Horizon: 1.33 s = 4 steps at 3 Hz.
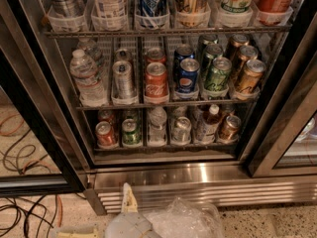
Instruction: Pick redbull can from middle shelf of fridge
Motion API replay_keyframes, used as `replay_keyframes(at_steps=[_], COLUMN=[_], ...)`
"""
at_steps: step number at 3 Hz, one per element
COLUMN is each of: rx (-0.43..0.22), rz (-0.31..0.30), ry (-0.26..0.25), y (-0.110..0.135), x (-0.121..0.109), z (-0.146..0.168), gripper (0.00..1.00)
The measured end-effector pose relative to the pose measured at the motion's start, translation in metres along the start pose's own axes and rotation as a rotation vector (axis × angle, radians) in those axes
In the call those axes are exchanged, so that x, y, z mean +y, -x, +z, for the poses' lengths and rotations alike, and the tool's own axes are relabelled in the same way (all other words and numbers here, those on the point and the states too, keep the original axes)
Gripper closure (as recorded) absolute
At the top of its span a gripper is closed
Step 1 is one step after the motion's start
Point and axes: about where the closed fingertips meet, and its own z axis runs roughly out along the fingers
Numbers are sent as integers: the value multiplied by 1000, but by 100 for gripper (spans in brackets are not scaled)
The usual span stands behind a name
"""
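Note:
The redbull can [123,78], slim and silver-grey, stands upright at the front of its lane on the middle shelf [163,103] of the fridge [198,175], whose door is open. It is between a water bottle [85,76] on its left and the red Coca-Cola can [156,81] on its right. My gripper [101,215] is at the bottom edge of the view, low in front of the fridge base and far below the can. Its pale fingers [128,198] stand apart and hold nothing.
A blue Pepsi can [188,76], a green can [217,74] and a bronze can [249,76] fill the lanes to the right. Tall cans stand on the rack above [148,20], small cans and bottles on the rack below [163,144]. Cables [25,212] lie on the floor at the left. Clear plastic wrap [184,220] lies on the floor behind my arm.

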Motion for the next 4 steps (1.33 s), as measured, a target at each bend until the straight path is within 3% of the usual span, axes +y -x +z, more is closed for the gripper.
replay_keyframes(at_steps=[1, 2, 3, 4], rx=[-96, -187, -222, -234], rz=[-9, -21, -30, -39], ry=[-59, -114, -144, -155], y=[27, 69, 114, 164], x=[-26, -64, -96, -111], z=[0, 7, 23, 52], gripper=[0, 0, 0, 0])
